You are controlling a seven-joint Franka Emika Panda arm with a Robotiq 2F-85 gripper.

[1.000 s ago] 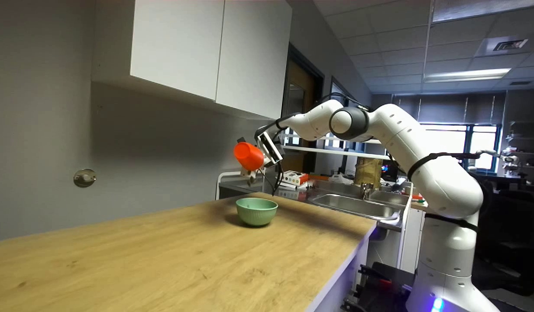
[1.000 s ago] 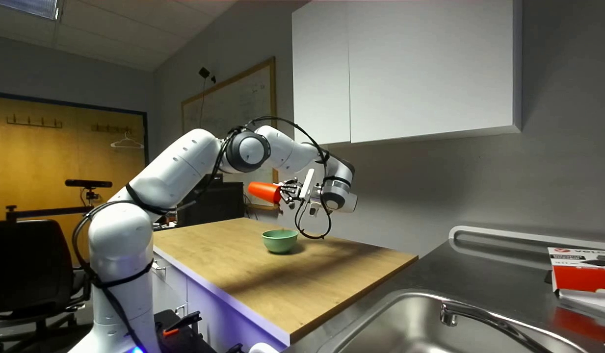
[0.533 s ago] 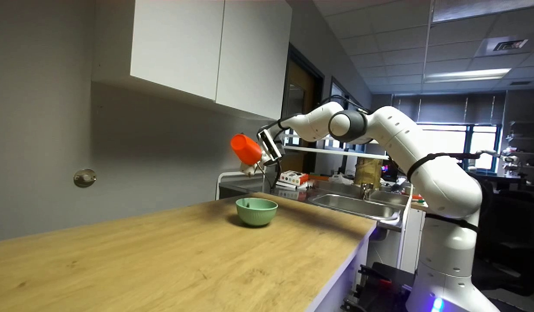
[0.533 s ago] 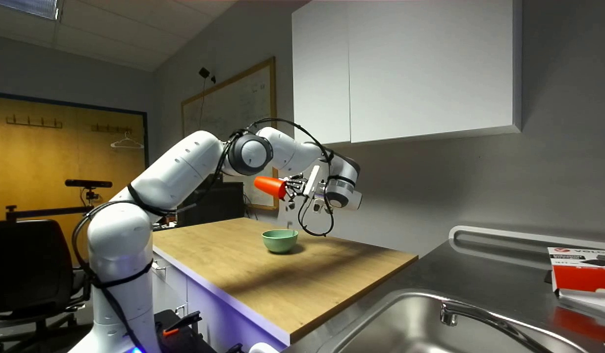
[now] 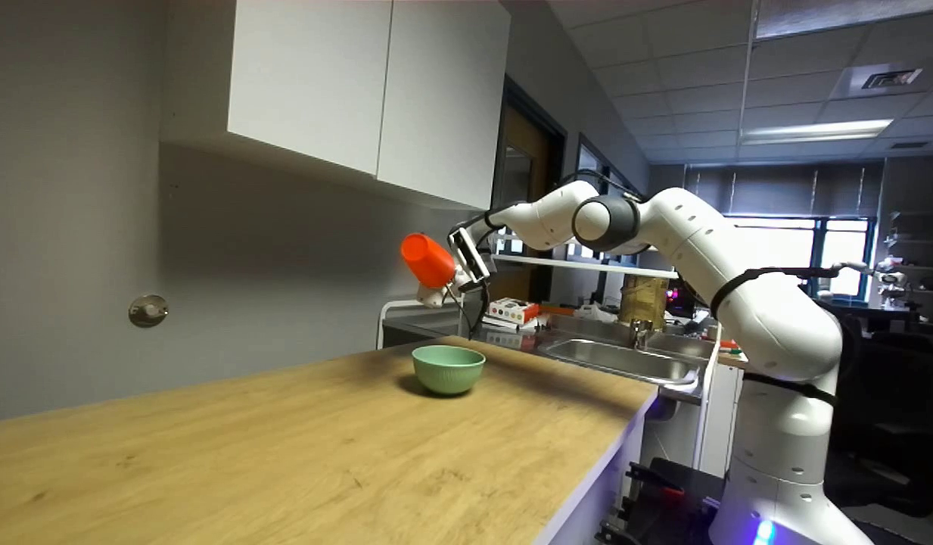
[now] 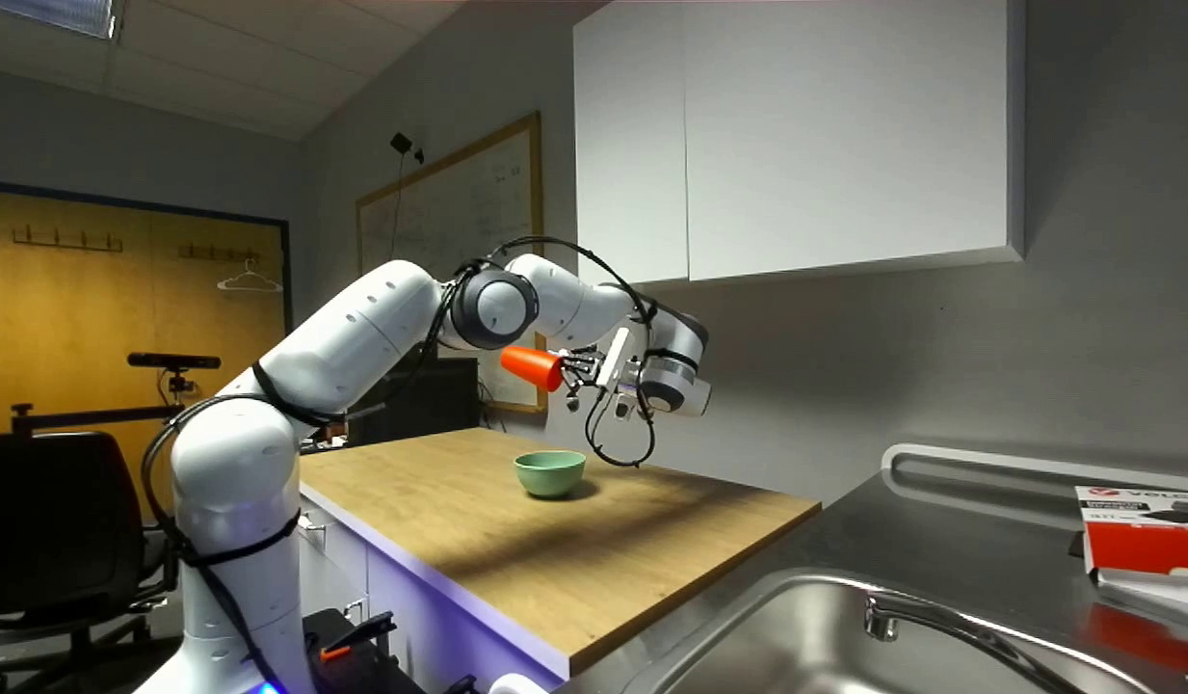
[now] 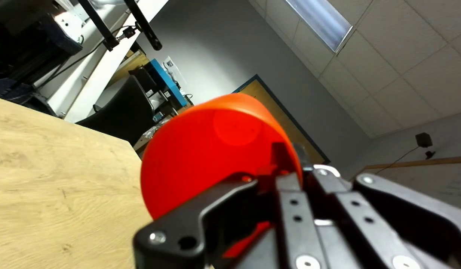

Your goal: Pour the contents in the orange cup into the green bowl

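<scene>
The brown wooden desk (image 6: pixel 435 477) holds a small round green bowl (image 6: pixel 549 477). In an exterior view, the bowl sits at six o'clock from the end effector (image 6: pixel 565 370), which pinches an orange-red plastic cup (image 6: pixel 529 366), mouth tipped toward four o'clock.

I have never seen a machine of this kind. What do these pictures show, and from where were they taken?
The machine is a white robot arm ending in a claw. Two outside cameras show the scene from a distance; the close-up is taken from the arm's own wrist. On the wooden countertop stands a green bowl. The claw grips an orange cup near its rim, roughly above the bowl, tipped so that its mouth is lower than its base.
</scene>
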